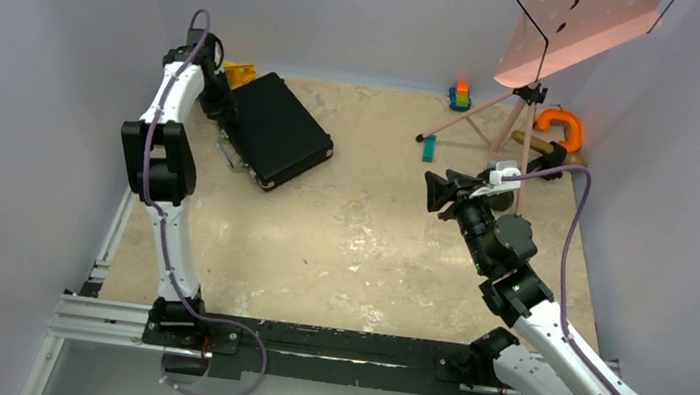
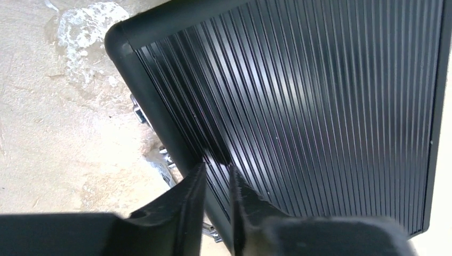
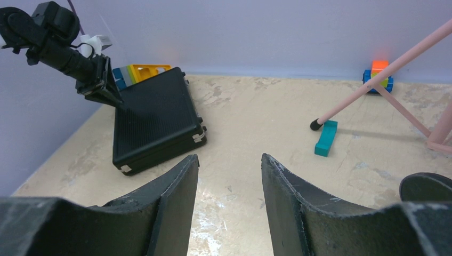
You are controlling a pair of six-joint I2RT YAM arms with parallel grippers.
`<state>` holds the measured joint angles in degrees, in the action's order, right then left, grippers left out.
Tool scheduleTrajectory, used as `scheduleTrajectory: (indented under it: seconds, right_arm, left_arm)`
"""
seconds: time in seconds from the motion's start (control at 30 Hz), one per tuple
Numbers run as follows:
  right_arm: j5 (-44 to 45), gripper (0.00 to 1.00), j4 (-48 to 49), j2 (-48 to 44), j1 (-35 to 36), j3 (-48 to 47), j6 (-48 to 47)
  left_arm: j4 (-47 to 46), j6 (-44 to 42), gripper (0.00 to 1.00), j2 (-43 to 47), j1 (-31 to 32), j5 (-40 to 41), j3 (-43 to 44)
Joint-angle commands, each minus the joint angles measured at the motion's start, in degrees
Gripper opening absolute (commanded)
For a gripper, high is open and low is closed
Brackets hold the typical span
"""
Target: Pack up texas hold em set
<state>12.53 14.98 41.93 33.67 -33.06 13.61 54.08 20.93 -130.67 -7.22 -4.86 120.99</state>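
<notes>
Right pincer (image 3: 229, 157) hung open and empty, right of the centre of the worktop (image 1: 359, 259). Farther back, the closed black briefcase (image 1: 279, 128) lay flat near the far-left corner. The left pincer (image 2: 216, 169), jaws slightly parted, gripped nothing at the lid's edge.

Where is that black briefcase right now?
In the top view, the closed briefcase lies flat on the table, far left, under the left gripper, with a yellow block behind it.
</notes>
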Motion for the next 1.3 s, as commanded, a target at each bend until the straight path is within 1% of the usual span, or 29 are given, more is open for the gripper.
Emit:
scheduleTrajectory:
  seconds: [0.0, 0.07, 0.1, 0.17, 0.23, 0.3, 0.47, 0.6, 0.7, 0.8, 0.9, 1.03, 1.27]
  right_arm:
    - [1.3, 0.51, 1.9, -0.6, -0.3, -0.1, -0.7]
    - [1.8, 0.52, 1.7, -0.7, -0.3, -0.2, -0.8]
    - [2.1, 0.52, 1.5, -0.7, -0.3, -0.2, -0.8]
    - [2.6, 0.53, 0.8, -0.7, -0.3, -0.6, -0.9]
    - [3.3, 0.54, -0.7, -1.0, -0.3, -1.2, -0.9]
    - [4.3, 0.55, -2.2, -1.7, -0.4, -1.7, -1.1]
    - [7.4, 0.56, -6.5, -4.2, -0.4, -3.3, -1.9]
    - [9.9, 0.56, -10.4, -6.3, -0.4, -4.9, -2.5]
    - [10.8, 0.56, -12.9, -8.4, -0.4, -5.7, -2.3]
    - [11.3, 0.56, -14.4, -10.8, -0.4, -5.8, -2.3]
    - [12.1, 0.56, -14.9, -12.2, -0.4, -5.6, -2.6]
    - [12.9, 0.57, -17.2, -13.5, -0.4, -6.0, -3.0]
    - [14.5, 0.56, -18.3, -14.4, -0.4, -6.4, -3.9]
  left_arm:
    - [-9.2, -2.8, 0.41, 15.4, 0.2, -0.2, -9.3]
    - [-14.9, -2.9, 0.56, 22.9, 0.3, -0.1, -16.6]
    - [-17.9, -2.9, 0.62, 26.8, 0.4, -0.2, -20.5]
    - [-23.1, -2.9, 0.69, 34.5, 0.6, 0.3, -27.8]
    - [-26.2, -3.1, 0.71, 42.1, 0.8, 0.1, -34.9]
    - [-27.1, -3.6, 0.71, 49.3, 1.6, 0.3, -40.5]
    - [-25.8, -5.3, 0.72, 68.2, 6.4, 2.1, -53.1]
    - [-23.8, -5.2, 0.72, 83.0, 6.8, -1.1, -62.4]
    - [-21.4, -4.8, 0.72, 90.9, 6.8, -4.3, -67.8]
    - [-20.1, -3.1, 0.72, 96.9, 6.8, -7.4, -71.6]
    - [-20.2, -1.8, 0.72, 100.5, 6.8, -8.9, -73.3]
    - [-20.3, -1.9, 0.72, 102.0, 6.8, -9.0, -73.7]
    - [-19.3, -2.3, 0.72, 102.1, 6.8, -7.4, -73.5]
